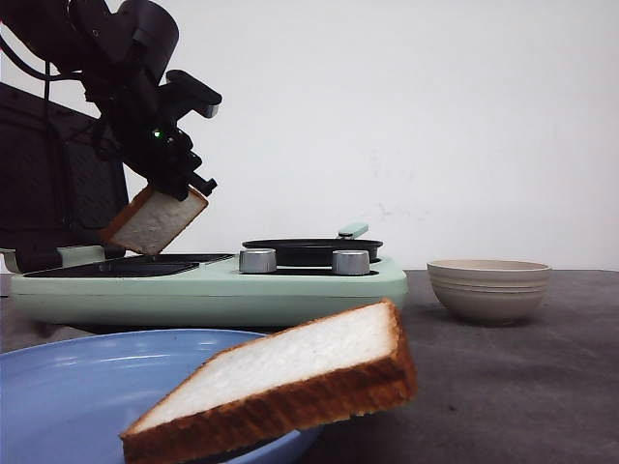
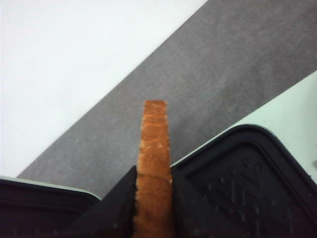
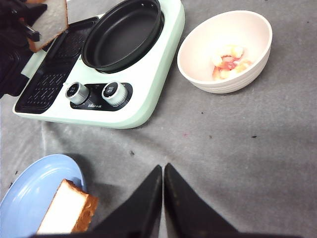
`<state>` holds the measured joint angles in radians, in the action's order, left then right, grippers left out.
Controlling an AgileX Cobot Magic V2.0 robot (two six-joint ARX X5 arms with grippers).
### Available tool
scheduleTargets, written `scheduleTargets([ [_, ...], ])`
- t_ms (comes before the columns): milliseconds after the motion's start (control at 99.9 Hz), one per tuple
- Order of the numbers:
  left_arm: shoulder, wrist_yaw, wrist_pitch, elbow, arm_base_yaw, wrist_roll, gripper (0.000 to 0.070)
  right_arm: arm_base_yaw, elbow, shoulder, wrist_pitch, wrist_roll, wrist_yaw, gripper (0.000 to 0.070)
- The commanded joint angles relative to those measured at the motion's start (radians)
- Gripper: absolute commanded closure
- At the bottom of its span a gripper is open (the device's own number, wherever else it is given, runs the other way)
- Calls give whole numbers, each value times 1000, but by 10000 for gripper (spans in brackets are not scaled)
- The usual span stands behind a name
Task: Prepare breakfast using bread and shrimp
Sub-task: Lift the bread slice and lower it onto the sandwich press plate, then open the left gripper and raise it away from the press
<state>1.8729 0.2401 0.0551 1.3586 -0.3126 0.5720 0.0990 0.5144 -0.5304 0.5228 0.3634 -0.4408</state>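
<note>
Black fingers of the left end effector (image 1: 184,188) are clamped on a bread slice (image 1: 155,220), its upper part hidden; the right end effector (image 3: 163,171) is seen closed, empty.

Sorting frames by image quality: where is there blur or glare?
Front view: the near bread slice and blue plate look soft. Left wrist view: the held slice is slightly blurred, the wall washed out. Right wrist view: sharp, evenly lit, no glare on the pan.

Left claw (image 1: 177,190) raised, angled downward, clamped on bread slice (image 1: 155,219); right claw (image 3: 163,171) closed, empty.
</note>
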Motion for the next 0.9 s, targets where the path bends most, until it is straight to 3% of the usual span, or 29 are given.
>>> scheduleTargets([
  [0, 26, 5, 9, 27, -2, -16, 697, 2, 16, -3, -5, -17, 4, 700],
  [140, 26, 1, -9, 27, -2, -20, 693, 2, 16, -3, -5, -30, 3, 700],
  [250, 26, -5, -40, 27, -2, -29, 608, 2, 16, -3, -5, -31, 3, 700],
  [310, 26, -5, -53, 27, -2, -43, 518, 2, 16, -3, -5, -31, 3, 700],
  [420, 26, -6, -68, 27, -2, -61, 273, 2, 16, -3, -5, -31, 3, 700],
  [470, 26, -6, -69, 27, -3, -75, 208, 2, 16, -3, -5, -31, 3, 700],
  [891, 26, -108, -65, 27, -3, -230, 186, 2, 16, -3, -5, -31, 3, 700],
])
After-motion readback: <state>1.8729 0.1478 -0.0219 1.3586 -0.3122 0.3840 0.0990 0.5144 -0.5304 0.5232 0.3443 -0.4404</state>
